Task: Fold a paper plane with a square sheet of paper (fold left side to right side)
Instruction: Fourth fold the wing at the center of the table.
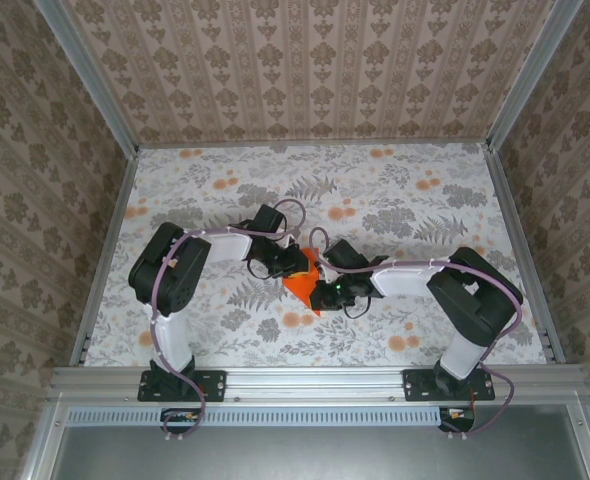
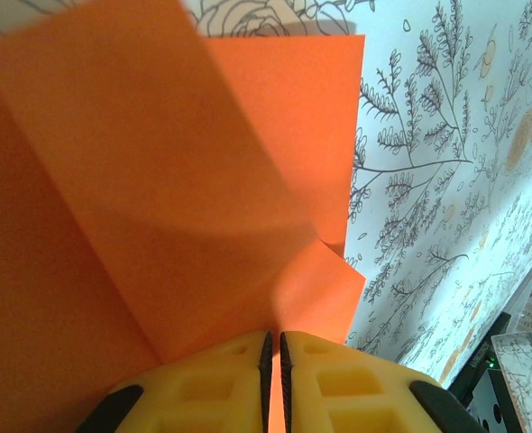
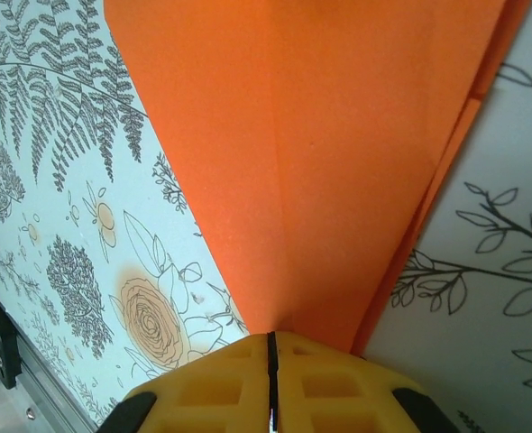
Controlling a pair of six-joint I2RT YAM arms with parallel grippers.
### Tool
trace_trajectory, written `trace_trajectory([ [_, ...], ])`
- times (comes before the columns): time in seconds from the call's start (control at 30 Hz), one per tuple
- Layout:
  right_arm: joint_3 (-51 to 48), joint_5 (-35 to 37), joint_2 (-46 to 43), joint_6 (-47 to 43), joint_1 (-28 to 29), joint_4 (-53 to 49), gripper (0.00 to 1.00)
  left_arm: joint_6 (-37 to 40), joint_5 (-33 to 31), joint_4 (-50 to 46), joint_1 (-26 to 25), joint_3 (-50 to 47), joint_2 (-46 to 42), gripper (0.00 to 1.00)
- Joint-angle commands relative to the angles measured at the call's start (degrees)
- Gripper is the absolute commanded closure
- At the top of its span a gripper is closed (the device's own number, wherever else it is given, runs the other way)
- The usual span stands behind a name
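1. Sheet position: the orange sheet (image 1: 302, 288) lies mid-counter (image 1: 405, 210) between the two arms, already creased to a narrower, pointed shape and not yet a slim dart.
2. Left tool (image 2: 274, 341): its fingers are almost together with a sliver of orange in the slit, and it rests on top of the sheet, away from its edges. I judge this is meant to control the side that has to travel.
3. Left wrist view: an upper flap (image 2: 185, 180) stands lifted off the layer below and throws a curved shadow, so that fold is not pressed flat.
4. Right tool (image 3: 271, 341): closed and resting on top of the sheet near its pointed end, with the centre crease (image 3: 275, 198) running straight into the slit. Resting on the crease probably pins the fold axis.
5. Why both tools rest on the sheet: thin paper would likely slide or twist on the cloth, so one tool anchors while the other carries the left side over to the right.
6. Risk: the layers along the sheet's right edge in the right wrist view sit slightly offset, so a pull could skew the fold.
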Motion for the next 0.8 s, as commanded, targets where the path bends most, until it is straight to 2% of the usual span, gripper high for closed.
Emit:
trace_trajectory([
  [0.0, -2.7, -0.1, -0.7, 1.3, 1.1, -6.8, 0.92, 1.7, -4.9, -4.8, 0.3, -2.0, 0.7, 0.84],
  [0.77, -6.5, 0.3, -3.4, 2.1, 1.5, -7.8, 0.94, 2.3, -5.3, -5.9, 0.7, -1.4, 1.0, 0.84],
])
